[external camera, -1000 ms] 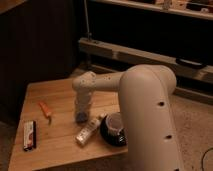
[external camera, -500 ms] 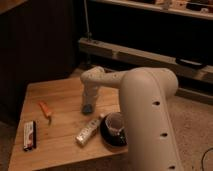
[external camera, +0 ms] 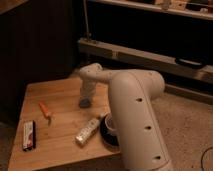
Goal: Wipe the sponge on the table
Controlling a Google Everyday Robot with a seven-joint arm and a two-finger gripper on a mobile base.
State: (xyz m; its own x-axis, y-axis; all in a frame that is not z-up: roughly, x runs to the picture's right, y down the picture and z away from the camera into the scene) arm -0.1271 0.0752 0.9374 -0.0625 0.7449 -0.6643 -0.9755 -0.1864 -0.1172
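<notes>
The jaws point straight down over the middle of the tabletop (external camera: 60, 90), at the end of a white arm (external camera: 135, 110) that curves in from the near right corner. They are closed on the sponge (external camera: 85, 103), a small blue-grey lump that sticks out just below them and rests against the wood. The wrist above the jaws stands upright.

Nearer the camera than the jaws, and apart from them, a white bottle (external camera: 86, 131) lies on its side, slanting toward the front edge. Just beside the bottle, on the arm's side, sits a black bowl (external camera: 109, 134), partly hidden by the arm. On the other side of the jaws, well apart, lies a thin orange item (external camera: 45, 110). Further out still, near the front corner, a flat black-and-white object (external camera: 29, 135) lies along the edge.
</notes>
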